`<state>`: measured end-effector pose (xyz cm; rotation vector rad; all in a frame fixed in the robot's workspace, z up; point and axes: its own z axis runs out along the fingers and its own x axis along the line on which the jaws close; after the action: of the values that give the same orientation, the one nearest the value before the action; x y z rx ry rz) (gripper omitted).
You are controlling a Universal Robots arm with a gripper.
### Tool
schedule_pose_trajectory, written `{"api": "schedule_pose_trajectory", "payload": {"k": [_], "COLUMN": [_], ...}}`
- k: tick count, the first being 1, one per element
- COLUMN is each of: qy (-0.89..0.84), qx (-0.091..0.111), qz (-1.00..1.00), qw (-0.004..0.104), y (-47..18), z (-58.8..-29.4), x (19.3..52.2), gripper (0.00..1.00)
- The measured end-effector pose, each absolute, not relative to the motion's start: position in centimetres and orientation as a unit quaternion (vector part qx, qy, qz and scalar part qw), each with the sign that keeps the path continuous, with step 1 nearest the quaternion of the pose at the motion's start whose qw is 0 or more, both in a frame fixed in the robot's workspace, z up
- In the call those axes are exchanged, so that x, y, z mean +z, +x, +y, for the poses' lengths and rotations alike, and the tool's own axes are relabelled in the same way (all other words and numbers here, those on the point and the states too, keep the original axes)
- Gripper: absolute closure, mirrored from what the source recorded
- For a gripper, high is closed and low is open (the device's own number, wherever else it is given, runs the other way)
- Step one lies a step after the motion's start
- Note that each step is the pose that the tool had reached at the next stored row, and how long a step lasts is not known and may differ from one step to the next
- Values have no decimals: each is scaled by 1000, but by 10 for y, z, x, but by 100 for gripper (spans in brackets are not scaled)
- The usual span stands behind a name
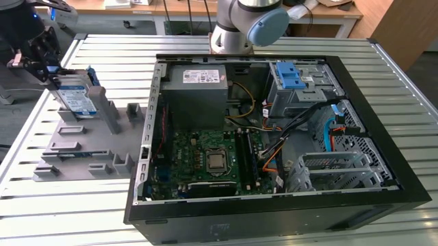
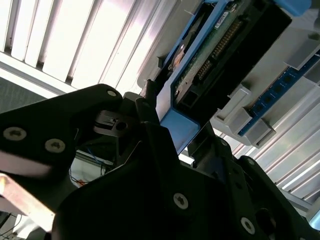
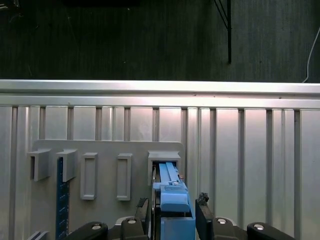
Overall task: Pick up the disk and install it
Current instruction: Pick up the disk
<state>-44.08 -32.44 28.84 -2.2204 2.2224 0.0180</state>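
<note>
Over at the exterior view's left, the gripper (image 1: 49, 76) is down at the grey fixture plate (image 1: 82, 148) that lies on the slatted aluminium table (image 1: 61, 215). The disk (image 1: 75, 96) stands on edge in one of the plate's slots, leaning a little, label side out. In the first wrist view the two black fingers (image 3: 202, 210) sit on either side of the disk's blue bracket, and the gripper (image 3: 172, 214) is closing on the disk (image 3: 172, 192) while its far end is down in the slot of the fixture plate (image 3: 105, 175). In the second wrist view the disk (image 2: 220, 45) shows its connector edge and green board, with the gripper (image 2: 175, 131) closing around the blue end piece. A blue memory module (image 2: 280, 92) stands on the same plate, just beside the disk.

The open computer case (image 1: 260, 210) lies beside the plate, towards the exterior view's right, well apart from the disk. Inside it are the power supply (image 1: 195, 84), the motherboard (image 1: 198, 154) and a grey drive cage with a blue latch (image 1: 291, 77)
</note>
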Motion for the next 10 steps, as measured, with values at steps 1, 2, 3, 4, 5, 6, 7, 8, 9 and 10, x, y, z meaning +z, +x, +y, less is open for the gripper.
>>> {"api": "schedule_pose_trajectory", "payload": {"k": [1, 2, 3, 4, 5, 6, 7, 8, 9, 10], "qy": [-707, -707, -707, -707, -707, -707, -707, -707, -707, -707], "qx": [6, 6, 6, 6, 6, 6, 6, 6, 6, 6], "qz": [707, 707, 707, 707, 707, 707, 707, 707, 707, 707], "qw": [0, 0, 0, 0, 0, 0, 0, 0, 0, 0], "y": [-441, -441, -441, -441, -441, -441, -441, -441, -441, -441], "z": [-324, -324, -324, -324, -324, -324, -325, -325, -325, -325], "x": [288, 288, 288, 288, 288, 288, 288, 288, 288, 288], "gripper": [45, 52, 52, 52, 52, 52, 52, 52, 52, 52]}}
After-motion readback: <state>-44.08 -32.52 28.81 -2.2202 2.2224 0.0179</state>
